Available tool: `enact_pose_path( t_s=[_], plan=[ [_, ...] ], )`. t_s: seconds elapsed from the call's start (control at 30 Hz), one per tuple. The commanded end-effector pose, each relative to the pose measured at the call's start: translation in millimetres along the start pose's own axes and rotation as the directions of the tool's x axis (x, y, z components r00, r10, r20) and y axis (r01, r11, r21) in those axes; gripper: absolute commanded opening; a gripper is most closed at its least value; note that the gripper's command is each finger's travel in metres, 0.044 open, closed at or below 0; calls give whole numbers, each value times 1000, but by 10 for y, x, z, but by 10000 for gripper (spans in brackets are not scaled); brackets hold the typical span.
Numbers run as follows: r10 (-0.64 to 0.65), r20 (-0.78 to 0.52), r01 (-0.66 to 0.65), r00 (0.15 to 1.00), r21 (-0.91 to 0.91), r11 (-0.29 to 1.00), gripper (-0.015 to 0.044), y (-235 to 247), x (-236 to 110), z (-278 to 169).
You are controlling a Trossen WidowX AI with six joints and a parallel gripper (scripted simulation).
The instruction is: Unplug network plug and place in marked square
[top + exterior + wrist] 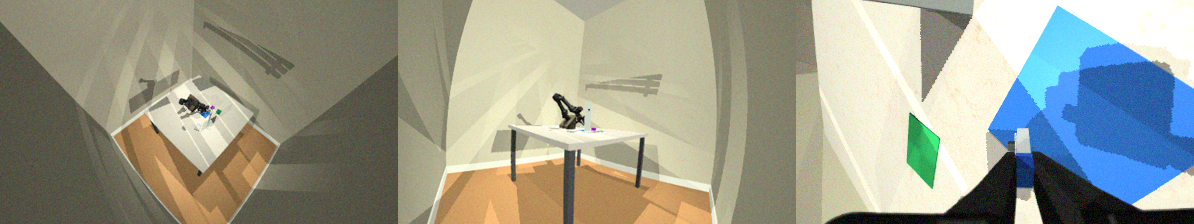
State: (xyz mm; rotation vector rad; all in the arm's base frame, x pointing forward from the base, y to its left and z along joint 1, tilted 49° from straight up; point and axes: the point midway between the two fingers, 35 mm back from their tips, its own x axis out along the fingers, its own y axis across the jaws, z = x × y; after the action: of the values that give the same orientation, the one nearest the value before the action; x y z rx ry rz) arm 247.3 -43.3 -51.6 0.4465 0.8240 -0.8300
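While the gripper (pixel 1023 172) is clamped on the plug (pixel 1023 157), the blue square (pixel 1106 115) lies just ahead & right — plug's long axis points at its near-left corner.

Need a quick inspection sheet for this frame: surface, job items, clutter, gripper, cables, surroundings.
Surface: white table on dark legs, streaked with light and shadow.
Job's things: plug out of the socket, held above the blue marked square; upright panel stands on the table.
Clutter: green patch and a small magenta marker on the table.
Gripper: gripper shut on the plug, fingers either side of it.
Cables: nothing seen.
Surroundings: plain beige walls, wooden floor, white skirting.
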Motion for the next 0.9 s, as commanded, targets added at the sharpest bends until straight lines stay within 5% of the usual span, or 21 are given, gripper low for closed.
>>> enact_pose_path(
  t_s=[0.0,0.87],
  plan=[
    [-7,-8,7,1000,-7,1000,0,-49,55,-24],
    [-8,-6,8,1000,-8,1000,0,-243,285,-18]
  ],
)
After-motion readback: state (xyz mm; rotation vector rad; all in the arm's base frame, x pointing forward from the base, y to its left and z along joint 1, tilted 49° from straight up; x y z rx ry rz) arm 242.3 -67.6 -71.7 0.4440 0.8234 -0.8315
